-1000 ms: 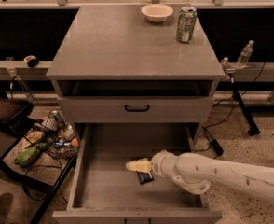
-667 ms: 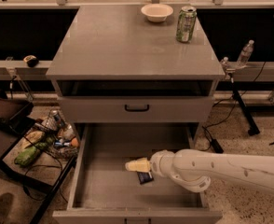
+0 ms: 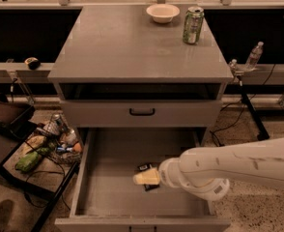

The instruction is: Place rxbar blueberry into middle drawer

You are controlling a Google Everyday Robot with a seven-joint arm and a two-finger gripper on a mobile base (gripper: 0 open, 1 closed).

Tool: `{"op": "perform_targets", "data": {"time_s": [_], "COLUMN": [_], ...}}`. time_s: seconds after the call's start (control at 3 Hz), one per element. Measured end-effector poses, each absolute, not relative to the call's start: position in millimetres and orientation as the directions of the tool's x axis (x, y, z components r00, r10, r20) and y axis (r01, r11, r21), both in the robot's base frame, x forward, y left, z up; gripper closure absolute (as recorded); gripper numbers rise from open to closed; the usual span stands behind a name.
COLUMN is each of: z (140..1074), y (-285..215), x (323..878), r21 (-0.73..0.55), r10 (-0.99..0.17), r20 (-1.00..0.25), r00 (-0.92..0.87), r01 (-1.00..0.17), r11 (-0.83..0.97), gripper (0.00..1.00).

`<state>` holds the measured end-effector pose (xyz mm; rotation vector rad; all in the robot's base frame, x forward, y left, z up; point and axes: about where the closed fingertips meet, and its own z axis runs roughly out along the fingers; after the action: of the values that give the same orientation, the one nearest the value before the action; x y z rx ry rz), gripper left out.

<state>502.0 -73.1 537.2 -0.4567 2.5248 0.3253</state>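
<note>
1. The snack bar lies low inside the open drawer, right of the middle of its floor. Only its two dark ends show. One pokes out behind the gripper and one in front of it. So its long axis runs roughly front to back, leaning a little to the right at the near end.
2. The gripper sits across the middle of the bar, down in the drawer and pointing left. Whether it clamps the bar or merely covers it cannot be told.
3. One white arm reaches in from the right edge and is cut off there. It hides the middle of the drawer's right side.
4. One cabinet carries one pale bowl and one green can, both upright near the back right of its top and apart from each other.
5. Two drawers show: the open one below, and above it a closed drawer front with one black handle.
6. One clear bottle stands on the ledge to the right of the cabinet.
7. A wire basket of mixed clutter sits on the floor at the left. Its contents are too jumbled to count. The print on the bar cannot be read.
</note>
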Motion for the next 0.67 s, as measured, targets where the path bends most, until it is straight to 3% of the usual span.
{"op": "perform_targets", "data": {"time_s": [0.67], "z": [572.8], "y": [-85.5], "x": [490.6], "r21": [0.074], "r10": [-0.275], "r20": [-0.555], "r00": [-0.785], "r01": [-0.376], "r11": [0.924], "gripper": [0.00]}}
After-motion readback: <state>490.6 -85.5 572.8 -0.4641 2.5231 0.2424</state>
